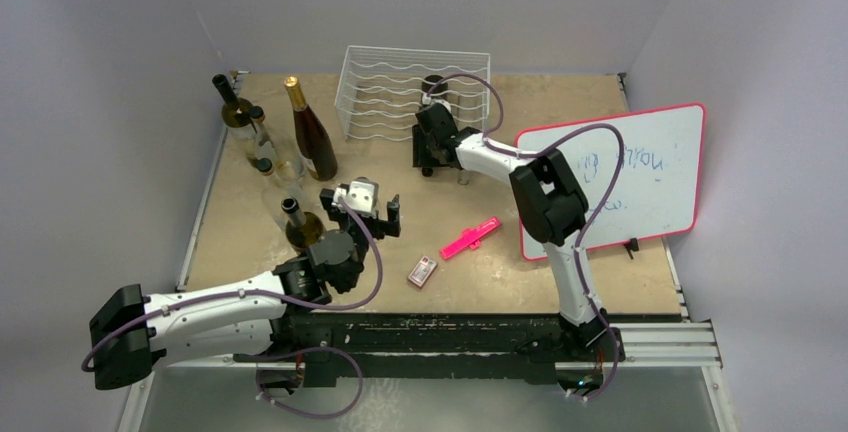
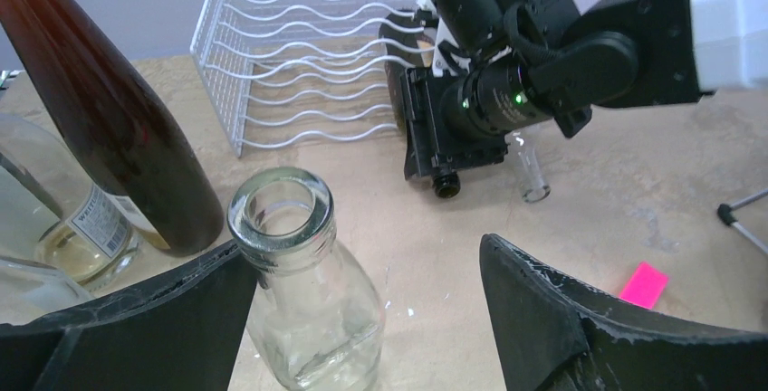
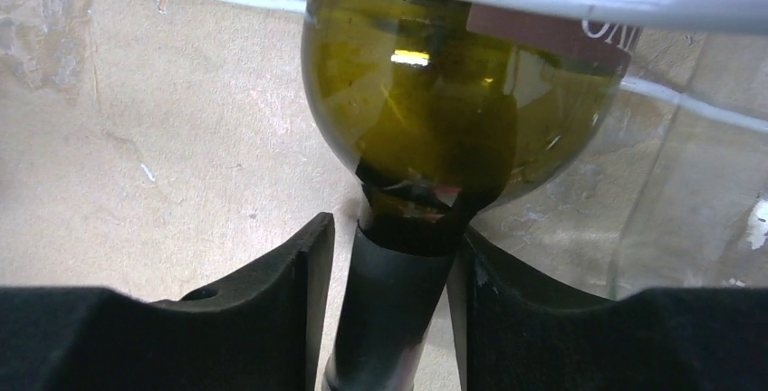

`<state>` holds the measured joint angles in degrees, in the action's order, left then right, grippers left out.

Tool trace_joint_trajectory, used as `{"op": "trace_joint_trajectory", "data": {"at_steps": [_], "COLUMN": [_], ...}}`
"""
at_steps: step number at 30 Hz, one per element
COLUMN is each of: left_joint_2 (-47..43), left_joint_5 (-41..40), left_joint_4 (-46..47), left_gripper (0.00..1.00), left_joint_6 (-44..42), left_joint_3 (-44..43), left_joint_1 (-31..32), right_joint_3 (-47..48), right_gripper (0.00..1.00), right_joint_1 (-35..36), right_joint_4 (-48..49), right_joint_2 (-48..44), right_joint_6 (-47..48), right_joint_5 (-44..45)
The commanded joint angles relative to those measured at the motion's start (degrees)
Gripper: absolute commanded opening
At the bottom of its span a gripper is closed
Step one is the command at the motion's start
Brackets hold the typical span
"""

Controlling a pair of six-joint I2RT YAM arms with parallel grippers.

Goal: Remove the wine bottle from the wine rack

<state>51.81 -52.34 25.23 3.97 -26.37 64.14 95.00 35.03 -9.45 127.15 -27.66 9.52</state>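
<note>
The white wire wine rack (image 1: 385, 87) stands at the back of the table and also shows in the left wrist view (image 2: 299, 56). A green wine bottle (image 3: 453, 92) lies in its lowest row, neck pointing out of the front. My right gripper (image 3: 389, 264) straddles the bottle's dark neck (image 3: 389, 300). The right finger touches the neck and a narrow gap shows at the left finger. From above, the right gripper (image 1: 430, 152) sits at the rack's front right. My left gripper (image 2: 362, 273) is open and empty, with a clear glass bottle (image 2: 299, 273) next to its left finger.
Several upright bottles (image 1: 310, 132) stand at the left, including a tall dark one (image 2: 109, 110). A clear bottle neck (image 2: 530, 169) sticks out of the rack beside the green bottle. A whiteboard (image 1: 620, 177) stands at the right. A pink tool (image 1: 470, 239) and a small box (image 1: 422, 271) lie in the middle.
</note>
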Motion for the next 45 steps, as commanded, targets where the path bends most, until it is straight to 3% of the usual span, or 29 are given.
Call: {"op": "trace_joint_trajectory", "data": {"at_steps": [1,6,11,19,25,30,37,41,45], "left_joint_2": [-3.14,-5.21,-5.54,-5.37,-2.48,1.41,7.00,9.36,13.01], "left_joint_5": [0.34,-0.05,-0.48,2.99,10.91,24.35,42.35,47.03,46.63], "left_joint_4": [-2.29,-6.42,-13.61,-16.51,-16.78,-18.98,-29.50,-32.76,-33.96], "left_gripper": [0.89,0.89,0.89,0.90,0.94,0.98,0.94,0.97,1.00], "left_joint_6": [2.07,2.64,3.10,-0.46,-6.78,-16.45,-30.50,-38.22,-45.05], "left_joint_3": [-3.51,-6.04,-13.26,-22.57,-28.50,-32.32,-35.66,-33.32,-30.79], "left_joint_1": [-0.15,-0.15,-0.15,-0.15,-0.15,-0.20,-0.07,-0.08,0.47], "right_joint_3": [-0.91,-2.14,-4.87,-12.49,-21.29,-27.40,-36.52,-37.76,-37.68], "right_gripper": [0.47,0.38,0.23,0.00,0.00,0.00,0.00,0.00,0.00], "right_joint_1": [0.55,1.13,2.50,5.67,8.06,7.69,2.33,0.06,-0.74], "right_joint_4": [2.05,2.30,2.43,2.75,2.25,-2.63,-10.06,-16.75,-21.90], "right_joint_2": [-2.97,-4.43,-7.52,-15.18,-24.81,-33.99,-48.38,-54.83,-60.12], "right_joint_6": [-0.83,-0.60,-0.05,0.02,-1.31,-0.14,5.29,7.43,8.27], "right_joint_5": [0.66,-0.12,-1.55,-2.98,-6.62,-16.56,-25.99,-27.27,-28.32]}}
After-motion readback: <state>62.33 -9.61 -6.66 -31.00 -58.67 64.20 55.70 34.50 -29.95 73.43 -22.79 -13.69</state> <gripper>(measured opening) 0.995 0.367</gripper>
